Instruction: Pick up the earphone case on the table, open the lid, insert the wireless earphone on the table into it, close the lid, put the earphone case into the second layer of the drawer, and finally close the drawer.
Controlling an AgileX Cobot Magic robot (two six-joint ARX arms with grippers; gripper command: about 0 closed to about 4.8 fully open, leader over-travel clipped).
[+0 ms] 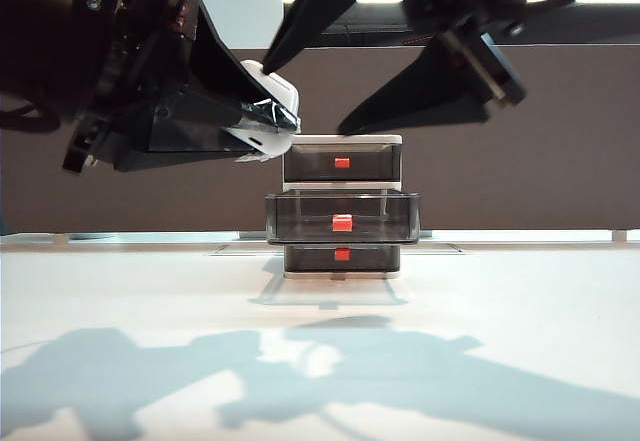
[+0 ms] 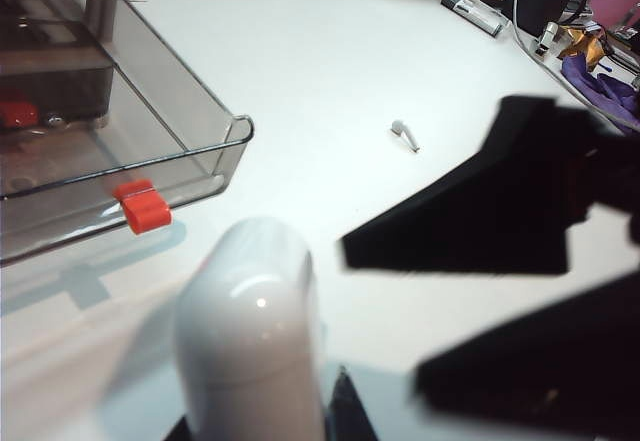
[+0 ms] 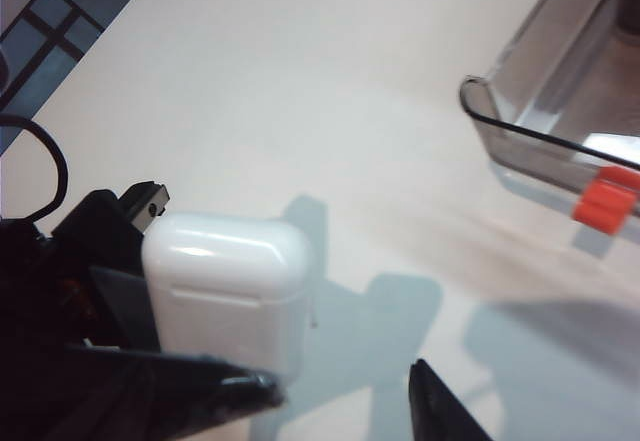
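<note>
The earphone case [image 1: 272,89] is held up in the air by the left gripper [image 1: 255,111], jaws pinched on its lower body, well above the counter [image 1: 320,361] and just left of the drawer [image 1: 342,206]. Its lid [image 3: 225,246] is seen shut in both wrist views; the seam line is only really readable from the right wrist camera. The right gripper [image 1: 305,96] is moving right next to the case with jaws closing but still well open, one fingertip at the case's top; actual contact can't be confirmed.

One wireless earphone [image 2: 405,135] is spotted lying on the counter, and only in the left wrist view — it's nowhere in the other two. The second layer of the drawer [image 1: 342,217] is pulled out and looks empty through the smoky plastic.

Three tiers are counted, each with one red handle [image 1: 342,223], but all three show up only in the exterior view. Most of the case is covered there by black gripper parts, and both arms are cut off by the frame.
</note>
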